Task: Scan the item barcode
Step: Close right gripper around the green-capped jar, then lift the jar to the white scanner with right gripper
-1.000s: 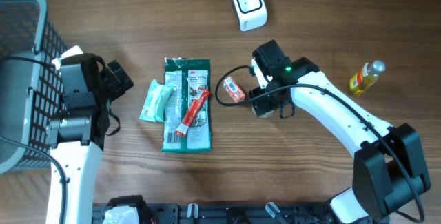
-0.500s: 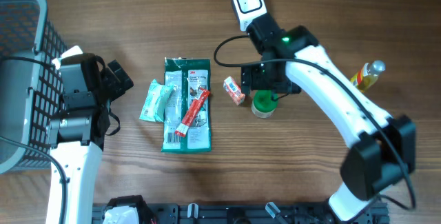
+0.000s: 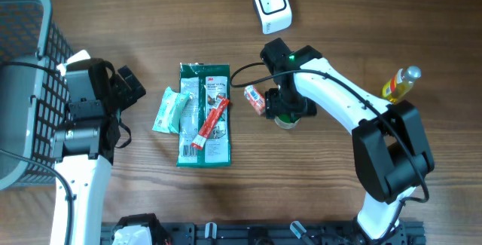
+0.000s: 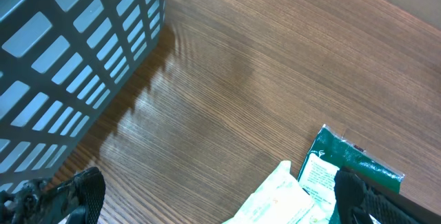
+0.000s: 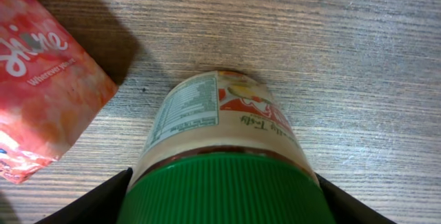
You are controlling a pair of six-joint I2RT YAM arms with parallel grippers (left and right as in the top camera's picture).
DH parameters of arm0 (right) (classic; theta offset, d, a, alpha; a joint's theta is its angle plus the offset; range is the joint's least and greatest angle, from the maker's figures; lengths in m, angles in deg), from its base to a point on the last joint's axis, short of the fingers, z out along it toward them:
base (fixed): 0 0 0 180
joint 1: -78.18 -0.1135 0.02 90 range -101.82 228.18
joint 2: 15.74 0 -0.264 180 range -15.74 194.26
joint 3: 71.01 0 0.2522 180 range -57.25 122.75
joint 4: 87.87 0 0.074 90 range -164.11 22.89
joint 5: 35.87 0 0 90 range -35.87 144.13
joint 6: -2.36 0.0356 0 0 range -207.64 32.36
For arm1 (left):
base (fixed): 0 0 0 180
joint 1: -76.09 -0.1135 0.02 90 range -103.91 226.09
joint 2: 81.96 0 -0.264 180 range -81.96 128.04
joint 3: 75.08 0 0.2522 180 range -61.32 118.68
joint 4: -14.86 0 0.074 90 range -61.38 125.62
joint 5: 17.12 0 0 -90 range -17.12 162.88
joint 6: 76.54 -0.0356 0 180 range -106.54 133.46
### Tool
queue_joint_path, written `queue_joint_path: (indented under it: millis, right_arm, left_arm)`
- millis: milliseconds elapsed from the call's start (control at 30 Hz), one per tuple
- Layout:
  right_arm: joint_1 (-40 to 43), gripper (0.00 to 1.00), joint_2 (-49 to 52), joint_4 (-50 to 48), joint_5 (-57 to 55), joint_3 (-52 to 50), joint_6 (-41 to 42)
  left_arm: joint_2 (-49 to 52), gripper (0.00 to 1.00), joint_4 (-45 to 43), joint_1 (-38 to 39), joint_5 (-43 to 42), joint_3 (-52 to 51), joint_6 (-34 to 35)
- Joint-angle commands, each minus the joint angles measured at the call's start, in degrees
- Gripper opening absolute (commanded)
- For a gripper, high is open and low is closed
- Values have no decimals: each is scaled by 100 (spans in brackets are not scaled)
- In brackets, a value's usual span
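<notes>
Green-lidded jar w/ printed label (image 5: 207, 114) upright at frame centre, below white barcode scanner (image 3: 271, 5). Rt gripper (image 3: 285, 109) straddling lid from above, prob. for lift toward scanner; clamped or not, can't tell. Lt gripper (image 4: 213, 195) spread wide, idle by grey basket (image 4: 69, 31).

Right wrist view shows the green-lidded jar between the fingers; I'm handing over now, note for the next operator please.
Left gripper: open, empty, beside the basket.
Right gripper: fingers straddle the green-lidded jar; clamped or not, unclear.
Jar upright on the table beside the red packet, short of the white scanner.
Done: no scan evident. Left: grip jar, show its barcode to the scanner.
</notes>
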Motion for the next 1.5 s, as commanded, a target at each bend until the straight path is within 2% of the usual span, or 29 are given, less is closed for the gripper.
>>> queue_joint_path:
  millis: [0,233,633,800,1000,1100,1167,1233,1300,1333,1400,1467]
  right_arm:
    - [-11,69,66,-81,-343,-129,-385]
    - [177,68,66,-254,-529,-186,-315]
    - [378,84,66,-295,-485,-186,-715]
    - [378,75,66,-686,-481,-385,-754]
    - [380,68,57,-717,-387,-391,-754]
    - [380,66,-195,-55,-330,225,-831]
    - [380,46,-479,1032,-330,1456,-1034]
    - [378,44,-588,2293,-22,3064,-1276]
    - [378,41,-595,2916,555,4059,-1622]
    - [380,39,-595,2968,813,4398,-1725]
    - [380,36,-575,2767,828,4446,-1729]
    - [378,30,-470,1956,831,4393,-1954]
  left_arm:
    - [-11,100,-17,-22,72,48,-50]
    - [-11,100,-17,-22,72,48,-50]
    - [-11,100,-17,-22,72,48,-50]
    - [-11,100,-17,-22,72,48,-50]
    - [-11,100,-17,-22,72,48,-50]
    - [-11,100,-17,-22,72,48,-50]
    - [-11,100,-17,-22,72,48,-50]
    - [-11,100,-17,-22,72,48,-50]
    - [-11,100,-17,-22,72,48,-50]
    - [-11,100,-17,-22,72,48,-50]
    - [-11,100,-17,-22,72,48,-50]
    - [-11,100,-17,-22,72,48,-50]
